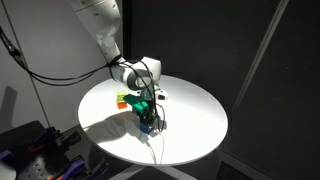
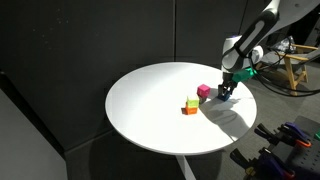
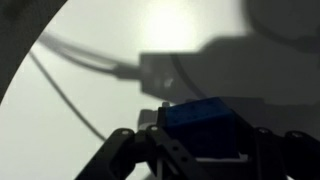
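Observation:
A blue block [image 3: 200, 122] sits between the jaws of my gripper [image 3: 205, 142] in the wrist view; the fingers press against both of its sides. In an exterior view the gripper [image 1: 148, 119] points straight down at the round white table [image 1: 190, 115], with the blue block [image 1: 147, 125] at its tips on the tabletop. From the opposite side the gripper [image 2: 224, 93] stands just right of a pink block [image 2: 203, 91], and the blue block is visible between the fingers.
A small yellow-green block on an orange one [image 2: 190, 105] lies near the table's middle, seen also as a green and orange pair [image 1: 122, 99]. A thin cable's shadow trails toward the table edge. Dark curtains surround the table; wooden furniture [image 2: 295, 65] stands beyond.

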Action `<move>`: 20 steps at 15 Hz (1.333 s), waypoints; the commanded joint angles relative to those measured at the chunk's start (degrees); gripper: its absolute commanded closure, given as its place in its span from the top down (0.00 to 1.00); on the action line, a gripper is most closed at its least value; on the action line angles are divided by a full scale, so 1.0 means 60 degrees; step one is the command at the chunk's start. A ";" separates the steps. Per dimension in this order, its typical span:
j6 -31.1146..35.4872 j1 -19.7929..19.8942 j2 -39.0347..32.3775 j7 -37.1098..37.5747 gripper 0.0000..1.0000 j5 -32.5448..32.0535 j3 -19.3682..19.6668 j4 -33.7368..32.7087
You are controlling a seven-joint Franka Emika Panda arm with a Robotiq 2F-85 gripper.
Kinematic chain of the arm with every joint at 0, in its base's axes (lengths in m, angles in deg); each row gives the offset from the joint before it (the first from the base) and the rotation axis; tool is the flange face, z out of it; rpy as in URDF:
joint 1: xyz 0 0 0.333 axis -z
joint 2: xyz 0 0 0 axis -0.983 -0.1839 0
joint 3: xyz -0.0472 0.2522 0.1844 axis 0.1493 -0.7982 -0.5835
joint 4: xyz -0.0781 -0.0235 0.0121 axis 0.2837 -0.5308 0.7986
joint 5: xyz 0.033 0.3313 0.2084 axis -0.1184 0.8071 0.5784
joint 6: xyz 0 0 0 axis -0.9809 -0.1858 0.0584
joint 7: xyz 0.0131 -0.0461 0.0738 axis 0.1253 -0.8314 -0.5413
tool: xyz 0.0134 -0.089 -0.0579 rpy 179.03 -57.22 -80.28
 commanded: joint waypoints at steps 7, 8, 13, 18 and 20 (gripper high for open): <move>-0.0932 -0.0409 0.0812 0.0760 0.34 -0.0246 0.0338 0.0078; -0.1044 -0.0437 0.0892 0.0877 0.34 -0.0220 0.0359 0.0033; -0.1306 -0.0478 0.1034 0.1416 0.34 -0.0128 0.0346 -0.0317; -0.1472 -0.0473 0.0850 0.1574 0.34 -0.0049 0.0257 -0.0771; -0.1549 -0.0505 0.0809 0.1610 0.34 -0.0049 0.0231 -0.0903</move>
